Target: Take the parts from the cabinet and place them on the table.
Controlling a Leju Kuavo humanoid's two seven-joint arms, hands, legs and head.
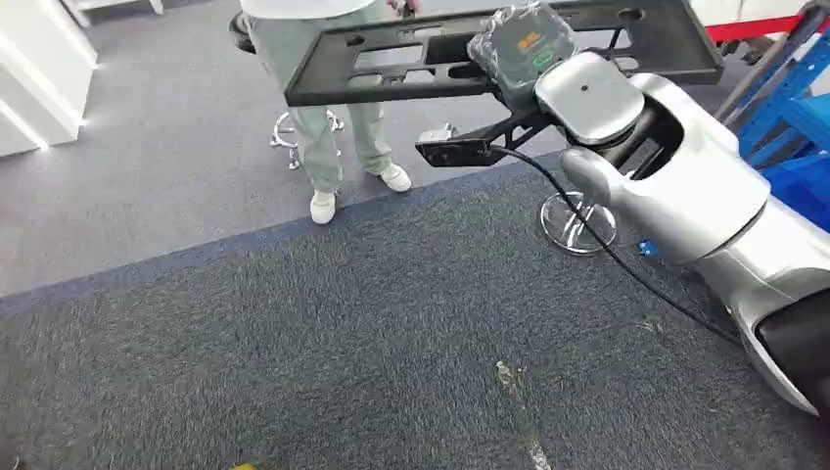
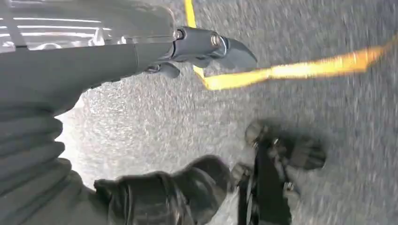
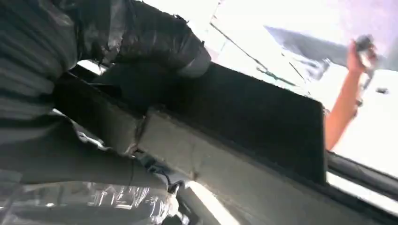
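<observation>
Head view, part: a long black panel (image 1: 470,54) with cut-outs is held level above the carpet (image 1: 323,333) by the right hand (image 1: 524,44), in front of a standing person (image 1: 328,98).
Head view, surroundings: a chrome stool base (image 1: 577,223) and blue racking (image 1: 793,127) are seen.
Left wrist view, left hand (image 2: 155,197): fingers are fully open, nothing is held; yellow floor tape (image 2: 291,70) is crossed below.
Right wrist view, right hand (image 3: 117,56): the panel's (image 3: 244,112) edge is gripped, with the thumb pressed on top.
</observation>
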